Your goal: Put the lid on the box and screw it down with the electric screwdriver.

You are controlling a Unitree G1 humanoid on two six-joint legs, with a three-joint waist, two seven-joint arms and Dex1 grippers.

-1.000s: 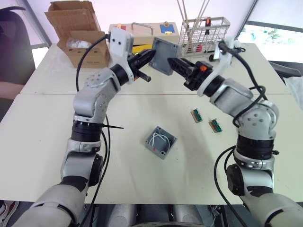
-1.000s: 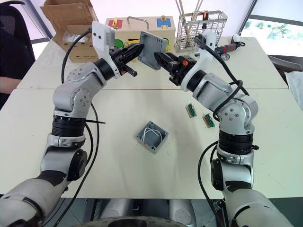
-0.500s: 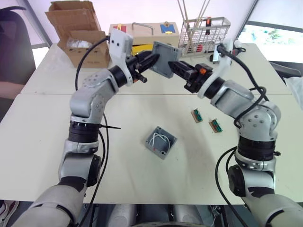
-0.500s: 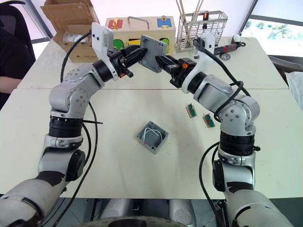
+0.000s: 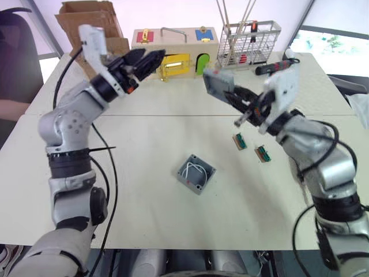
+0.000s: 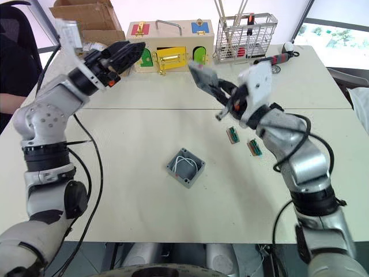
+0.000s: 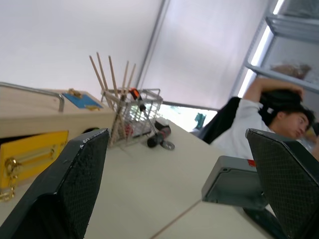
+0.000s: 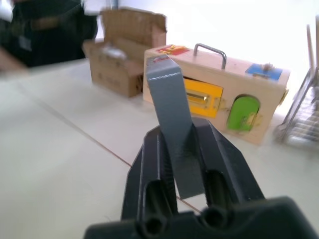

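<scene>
The grey lid (image 5: 218, 83) hangs in the air above the table's middle, tilted, with my right gripper (image 5: 229, 93) shut on its edge; the right wrist view shows the lid (image 8: 169, 104) standing edge-on between the black fingers (image 8: 149, 164). The open grey box (image 5: 196, 173) with white wires inside rests on the table below, apart from both grippers. My left gripper (image 5: 149, 59) is raised at the far left, open and holding nothing; its fingers (image 7: 75, 184) stand wide apart. The electric screwdriver is out of view.
At the back stand a wooden box with coloured doors (image 5: 176, 46), a cardboard box (image 5: 92, 32) and a wire basket (image 5: 249, 40). A black-and-red tool (image 5: 275, 67) lies at the back right. Two small connector pieces (image 5: 239, 140) lie right of the box. A person (image 7: 269, 124) sits nearby.
My left gripper let go of the lid, opened wide and swung back to the left. My right gripper, alone on the lid, carried it lower and to the right.
</scene>
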